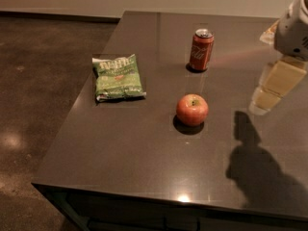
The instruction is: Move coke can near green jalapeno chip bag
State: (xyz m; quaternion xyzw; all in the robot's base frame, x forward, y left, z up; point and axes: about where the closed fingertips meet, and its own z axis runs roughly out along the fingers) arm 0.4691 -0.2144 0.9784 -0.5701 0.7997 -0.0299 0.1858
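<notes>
Hanging at 4 o'clock of the coke can (201,49), the gripper (270,86), fully open, is probably needing a 10 o'clock approach keeping clear of the apple (192,109).

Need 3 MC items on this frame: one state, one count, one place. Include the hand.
1. The coke can is:
A) upright
B) tipped on its side
C) lifted off the table

2. How many objects sit on the table?
A) two
B) three
C) four

3. Where is the hand?
A) directly above the coke can
B) at the right side, apart from every object
C) at the table's left edge

Key:
1 A: its silver top faces up and its base is on the table.
2 B: coke can, apple, green jalapeno chip bag.
3 B: the hand is far right, away from all three.
</notes>
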